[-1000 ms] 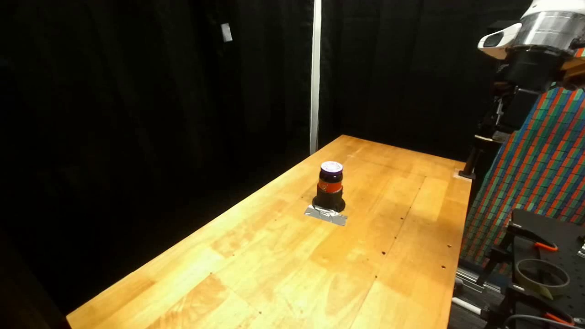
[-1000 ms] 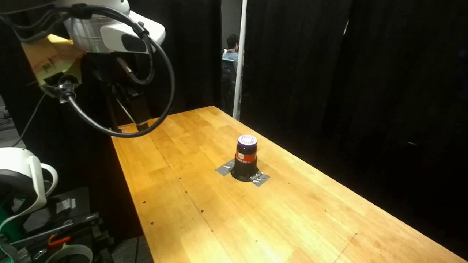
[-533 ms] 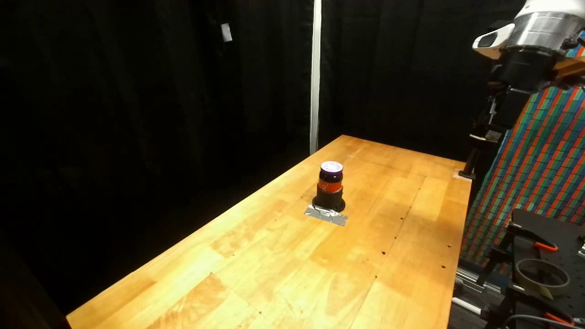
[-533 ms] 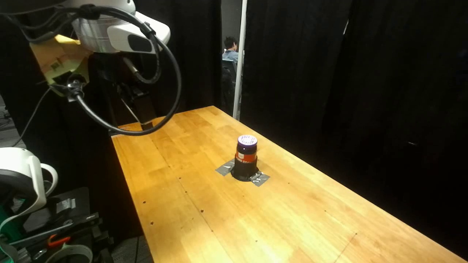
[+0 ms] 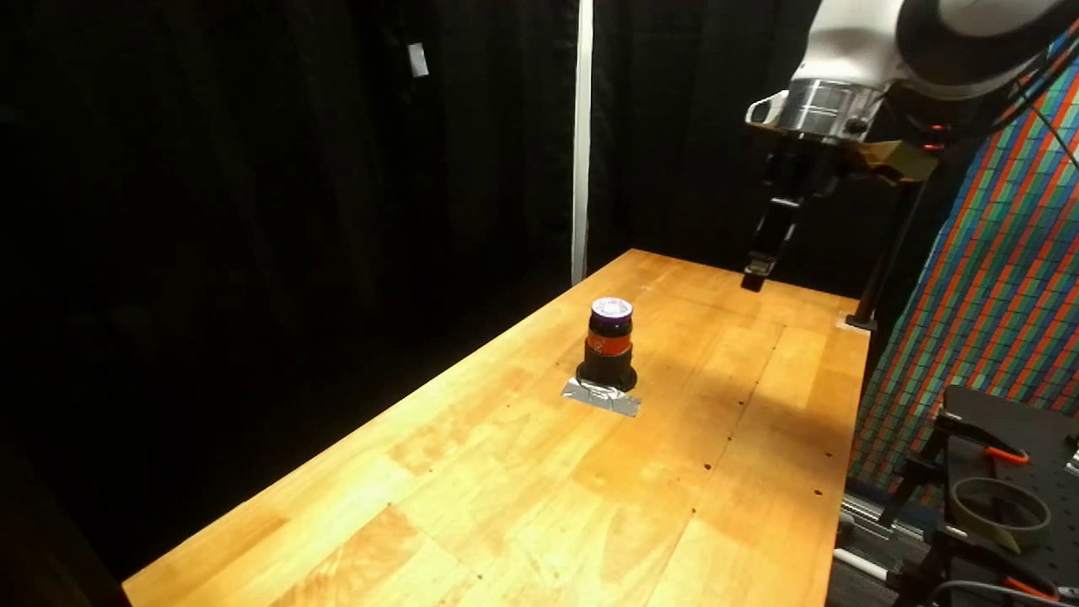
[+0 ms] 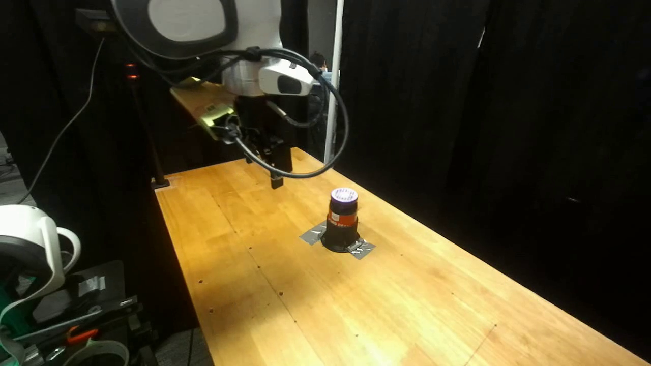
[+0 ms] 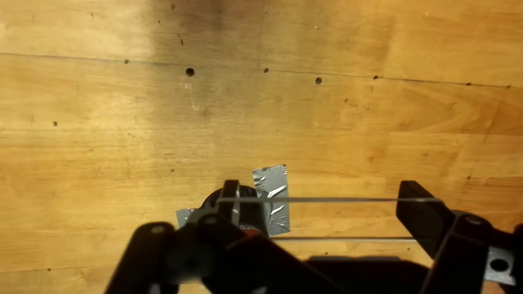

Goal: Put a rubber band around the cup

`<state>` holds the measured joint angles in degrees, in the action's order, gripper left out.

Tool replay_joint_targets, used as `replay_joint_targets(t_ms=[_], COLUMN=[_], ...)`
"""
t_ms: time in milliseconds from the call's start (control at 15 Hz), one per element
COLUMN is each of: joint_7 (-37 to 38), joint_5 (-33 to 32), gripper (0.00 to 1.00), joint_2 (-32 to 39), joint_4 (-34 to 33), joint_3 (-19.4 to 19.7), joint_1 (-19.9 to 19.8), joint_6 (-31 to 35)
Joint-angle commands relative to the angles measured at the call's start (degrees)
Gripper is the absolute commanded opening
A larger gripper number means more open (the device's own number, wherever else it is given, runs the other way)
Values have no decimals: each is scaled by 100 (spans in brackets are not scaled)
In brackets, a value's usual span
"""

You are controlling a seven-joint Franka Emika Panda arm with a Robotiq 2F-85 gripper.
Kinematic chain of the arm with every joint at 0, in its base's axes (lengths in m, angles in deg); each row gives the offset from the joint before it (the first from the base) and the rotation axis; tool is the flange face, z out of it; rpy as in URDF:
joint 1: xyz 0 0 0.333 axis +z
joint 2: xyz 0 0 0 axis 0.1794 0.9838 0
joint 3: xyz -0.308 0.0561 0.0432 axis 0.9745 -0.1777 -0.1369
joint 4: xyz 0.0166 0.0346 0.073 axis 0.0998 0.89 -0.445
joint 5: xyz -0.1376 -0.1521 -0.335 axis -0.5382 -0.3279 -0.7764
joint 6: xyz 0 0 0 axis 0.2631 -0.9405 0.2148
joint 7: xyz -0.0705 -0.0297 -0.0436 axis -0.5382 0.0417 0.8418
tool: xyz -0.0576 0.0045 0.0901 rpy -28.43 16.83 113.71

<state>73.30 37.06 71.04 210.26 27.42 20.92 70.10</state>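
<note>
The cup [image 5: 609, 344] is a small orange-red and dark cylinder with a white-and-purple top. It stands upright on the table in both exterior views [image 6: 342, 218], its dark base held by silver tape. My gripper [image 6: 262, 172] is above the table, higher than the cup and off to its side. In the wrist view the gripper [image 7: 320, 194] is open, and a thin grey rubber band [image 7: 335, 199] is stretched around its two spread fingers. The cup [image 7: 250, 216] shows there behind the left finger, mostly hidden by it.
Silver tape [image 7: 273, 192] lies flat on the wooden table [image 5: 523, 506] beside the cup's base. A black cable [image 6: 343, 122] loops out from the wrist. A black pole [image 6: 147, 132] stands at the table's far corner. A dark cart [image 5: 1011, 430] with a tape roll stands beside the table.
The arm and gripper have moved from the table's side inward over the table and closer to the cup. The cup has not moved.
</note>
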Motion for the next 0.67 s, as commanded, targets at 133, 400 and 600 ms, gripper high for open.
replay_joint_targets(t_ms=[133, 400, 600], joint_7=[613, 433, 466], joint_5=[-1009, -1256, -1393], gripper=[100, 100, 100], joint_2=[2142, 3359, 4174], joint_4=[-2025, -3396, -4412], joint_3=[-99, -250, -240], joint_1=[-212, -415, -379], joint_6=[50, 73, -20])
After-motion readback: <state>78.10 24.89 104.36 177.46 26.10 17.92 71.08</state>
